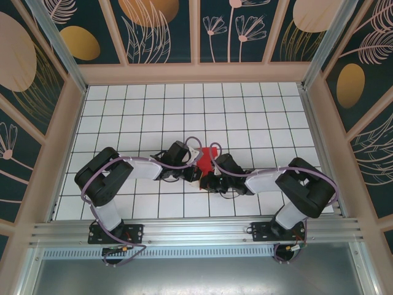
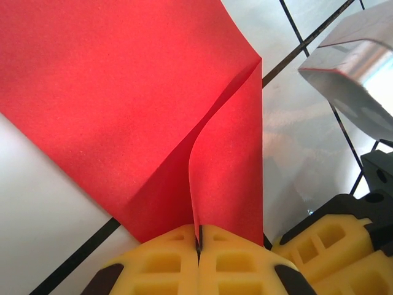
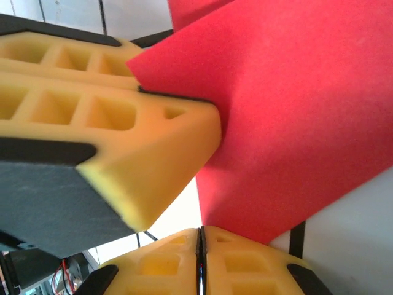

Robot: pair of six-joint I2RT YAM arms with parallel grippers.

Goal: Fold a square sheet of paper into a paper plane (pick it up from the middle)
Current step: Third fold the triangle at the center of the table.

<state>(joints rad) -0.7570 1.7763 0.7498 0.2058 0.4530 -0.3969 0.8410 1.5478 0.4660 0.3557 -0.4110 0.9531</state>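
Above the table (image 2: 49, 203), left gripper (image 2: 198, 235) pinches red paper (image 2: 123, 92).

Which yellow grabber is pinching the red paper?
The left gripper: its jaws are shut on a raised fold of the red paper. The right gripper is slightly open, but the paper seems to lie behind its tips, not between them.

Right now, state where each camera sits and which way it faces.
Top external: above and behind the left arm and right arm, both visible, looking down at the table.
Left wrist: looks along the left fingers, shut on the red paper.
Right wrist: looks along the right fingers at it.
Wrist views share red paper, left fingers.
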